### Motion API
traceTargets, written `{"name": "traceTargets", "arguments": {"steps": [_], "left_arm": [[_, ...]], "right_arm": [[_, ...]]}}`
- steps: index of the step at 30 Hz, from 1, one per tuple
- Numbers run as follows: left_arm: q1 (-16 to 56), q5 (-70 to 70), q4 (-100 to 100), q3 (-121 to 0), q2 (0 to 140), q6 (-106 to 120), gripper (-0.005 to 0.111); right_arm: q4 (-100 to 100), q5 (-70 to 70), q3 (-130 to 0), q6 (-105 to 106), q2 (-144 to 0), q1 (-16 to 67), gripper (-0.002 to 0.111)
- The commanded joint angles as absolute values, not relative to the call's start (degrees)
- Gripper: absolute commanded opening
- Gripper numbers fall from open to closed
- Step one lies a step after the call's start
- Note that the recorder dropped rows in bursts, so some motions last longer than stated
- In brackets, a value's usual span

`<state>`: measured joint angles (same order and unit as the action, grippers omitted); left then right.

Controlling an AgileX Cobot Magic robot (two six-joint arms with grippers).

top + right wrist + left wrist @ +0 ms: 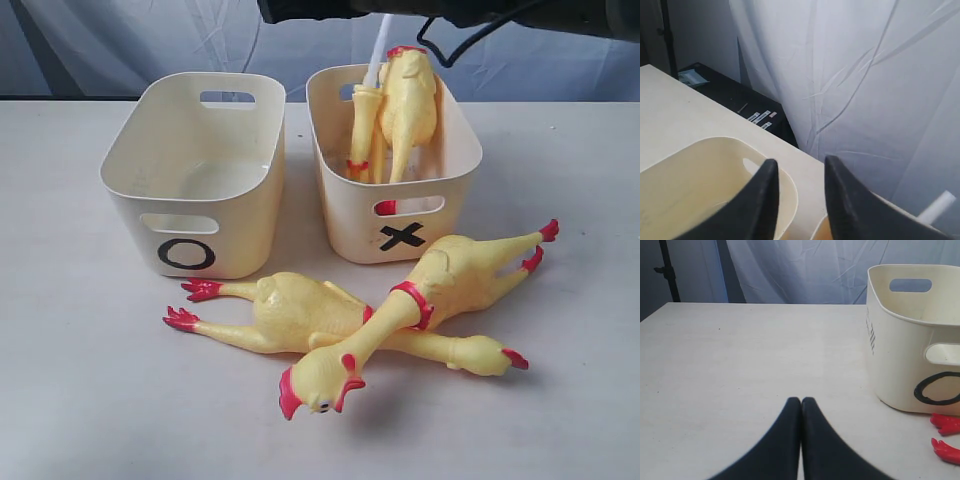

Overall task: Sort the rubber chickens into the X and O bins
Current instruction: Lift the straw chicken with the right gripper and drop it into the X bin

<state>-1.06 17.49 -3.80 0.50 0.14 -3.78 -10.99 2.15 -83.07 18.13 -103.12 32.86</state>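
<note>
The O bin (190,170) stands at the left with nothing in it. Beside it, the X bin (455,190) holds two rubber chickens (408,100) standing on end, one ending in a white tube (378,50). Two more chickens (300,315) (450,280) lie crossed on the table in front of the bins. My left gripper (801,401) is shut on nothing, well above bare table beside the O bin (905,365). My right gripper (801,162) is open and holds nothing. It hangs above the far rims of the O bin (700,185) and X bin, near the tube (940,205).
White table (90,400) with a pale curtain (120,45) behind it. The right arm's dark body (450,10) crosses the top of the exterior view. Red chicken feet (946,437) lie close to the O bin. A dark stand (667,270) is at the far corner.
</note>
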Motion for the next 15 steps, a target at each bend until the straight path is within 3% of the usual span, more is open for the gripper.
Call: {"name": "traceTargets", "arguments": {"steps": [1, 6, 13, 15], "left_arm": [[-0.4, 16.6, -3.9, 0.0, 0.0, -3.9, 0.000], [-0.4, 16.6, -3.9, 0.0, 0.0, -3.9, 0.000], [-0.4, 16.6, -3.9, 0.0, 0.0, -3.9, 0.000], [-0.4, 16.6, -3.9, 0.0, 0.0, -3.9, 0.000]], "right_arm": [[-11.0, 3.5, -83.2, 18.0, -99.7, 32.6, 0.032], [-4.9, 17.3, -83.2, 18.1, -93.9, 32.6, 0.032], [-6.2, 53.1, -83.2, 27.8, -90.9, 32.6, 0.032], [-8.4, 55.6, -82.4, 29.1, -90.8, 32.6, 0.032]]}}
